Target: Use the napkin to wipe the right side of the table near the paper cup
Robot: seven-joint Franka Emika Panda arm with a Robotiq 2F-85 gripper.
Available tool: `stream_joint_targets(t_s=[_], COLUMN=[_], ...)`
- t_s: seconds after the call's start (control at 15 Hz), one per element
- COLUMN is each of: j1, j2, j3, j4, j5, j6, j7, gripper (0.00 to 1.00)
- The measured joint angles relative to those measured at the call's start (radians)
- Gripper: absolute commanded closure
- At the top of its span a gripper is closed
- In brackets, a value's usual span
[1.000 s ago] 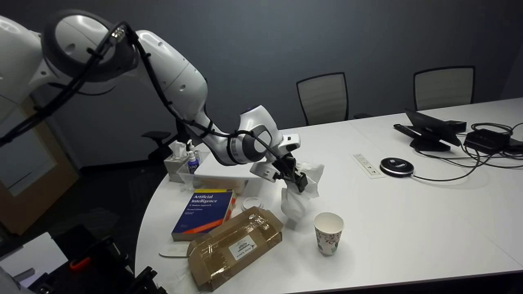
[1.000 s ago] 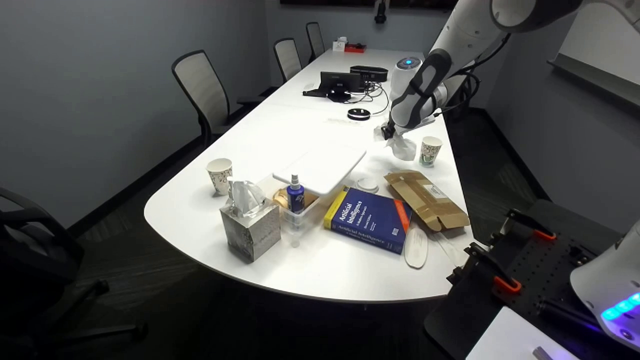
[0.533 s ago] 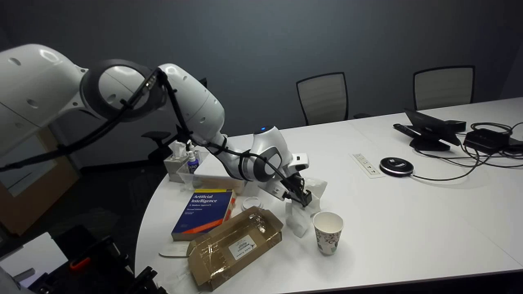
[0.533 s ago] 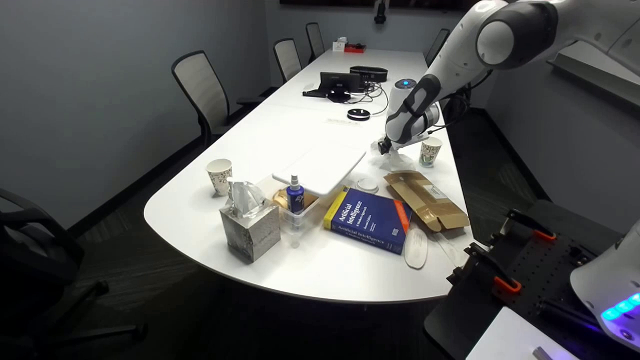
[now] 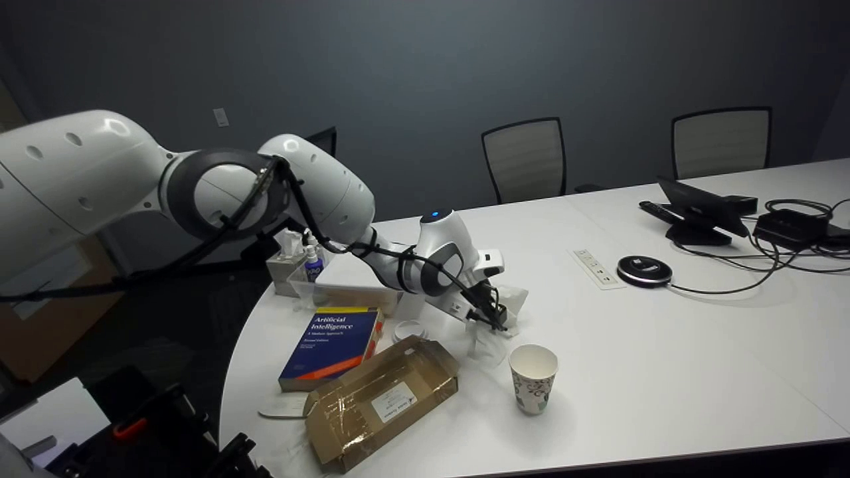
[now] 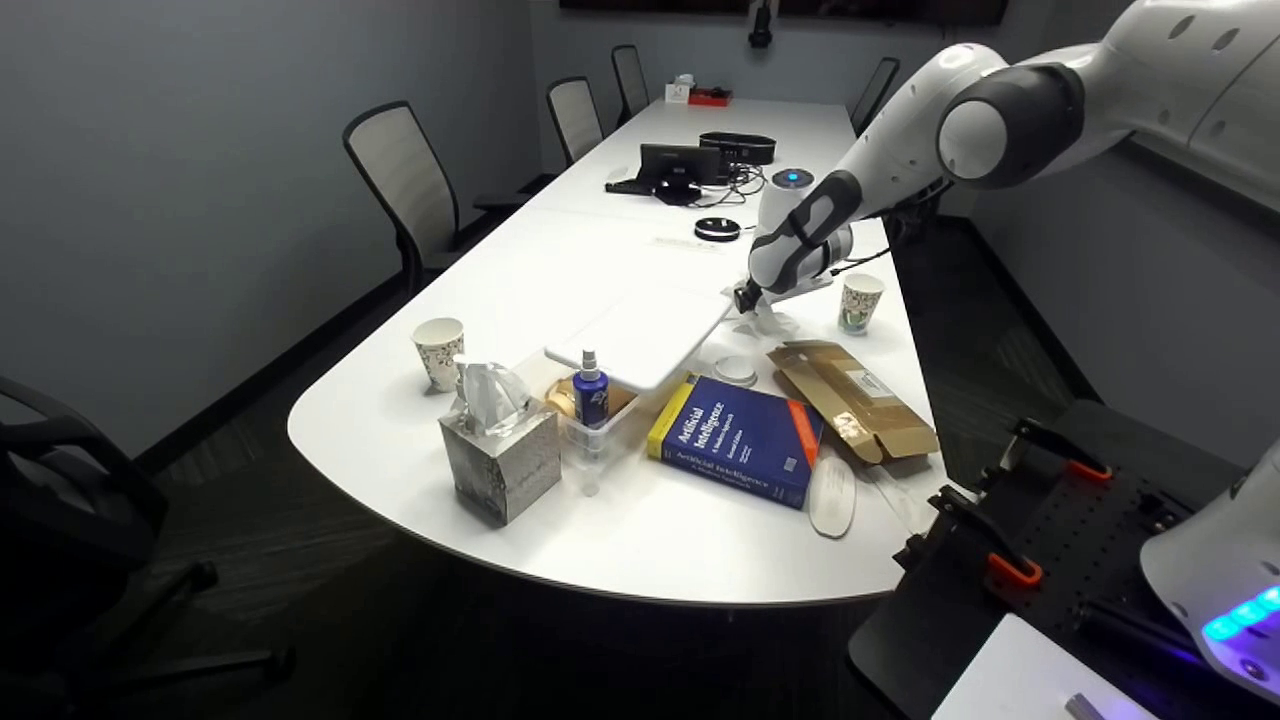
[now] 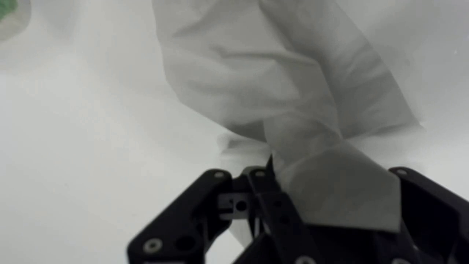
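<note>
Pinching crumpled napkin [image 7: 249,79] in gripper [image 5: 498,317] closed on its folds; holding it low at table [image 5: 664,372], near paper cup [image 5: 533,384].

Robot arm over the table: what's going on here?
The gripper holds a crumpled napkin low, apparently touching the table, presumably to wipe it. The nearer paper cup stands upright, apart from the napkin. A cardboard box lies close by too.
</note>
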Motion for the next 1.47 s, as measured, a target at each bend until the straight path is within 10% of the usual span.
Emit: stream_joint_targets(t_s=[0.53,1.47], j1=[-0.094,-0.074], j2=[0.122,0.146], j3=[0.208,0.058], j4=[0.277,0.39], j5=[0.015,0.003], j6=[-0.258,-0.785], j7=[-0.139,-0.025], gripper=[0.97,0.97])
